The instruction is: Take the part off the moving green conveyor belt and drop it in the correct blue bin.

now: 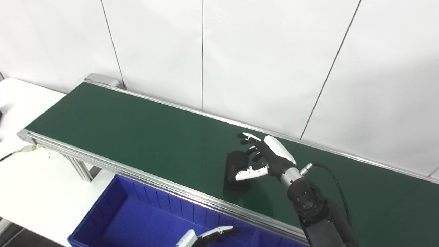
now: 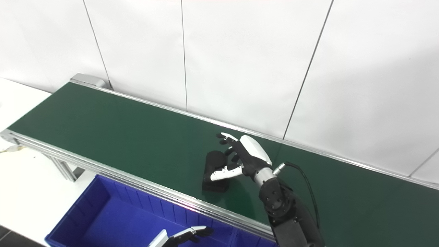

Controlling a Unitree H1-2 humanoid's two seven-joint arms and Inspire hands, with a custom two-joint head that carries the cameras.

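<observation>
A blue bin (image 1: pixel 113 212) sits just below the near rail of the green conveyor belt (image 1: pixel 137 133), its ribbed inner walls and bare floor showing nothing inside apart from the left hand (image 1: pixel 209 236), which hangs over the bin's right portion at the bottom edge of the frame. That hand's fingers (image 2: pixel 192 232) lie stretched out, close together and slightly curled, holding nothing.

On the belt, toward its near rail and above the bin's right end, lies the part (image 1: pixel 236 171), a dark, blocky black piece resting flat on the green surface. The right hand (image 1: pixel 265 157) reaches in over the belt from the right and spreads above the part: its fingers (image 1: pixel 247 137) fan apart past the part's far side while its white thumb (image 1: pixel 248 174) crosses in front of the part's near half. The hand is wide open around the part; whether any finger touches it cannot be told. A black cable (image 1: pixel 334 181) loops from the wrist above the belt.

The left eye view shows a white table (image 1: pixel 20 103) beyond the belt's left end; the right eye view shows somewhat less of it. The right eye view shows more of the white panelled wall (image 2: pixel 240 61) behind the belt on the right.
</observation>
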